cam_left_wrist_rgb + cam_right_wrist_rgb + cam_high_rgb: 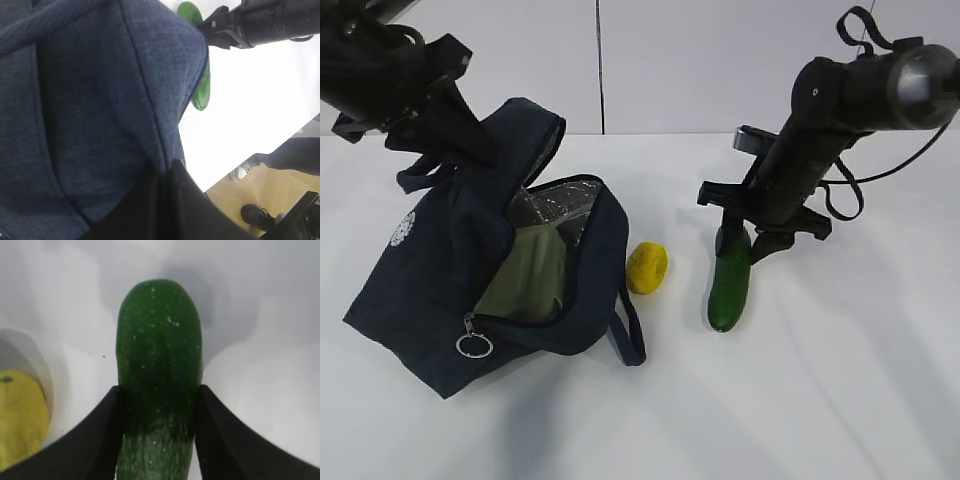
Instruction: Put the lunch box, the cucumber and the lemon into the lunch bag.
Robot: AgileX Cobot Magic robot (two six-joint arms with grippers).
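Pincer straddles bumpy dark green cucumber

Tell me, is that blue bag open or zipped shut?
Open. The lunch bag gapes, showing silvery lining and the green-lidded lunch box inside.

Exterior camera stood high at table's front, looked down at slant, took in whole scene. Left wrist camera pressed near lunch bag, faced across to table edge, floor beyond. Right wrist camera hung close above cucumber. All three shared cucumber.
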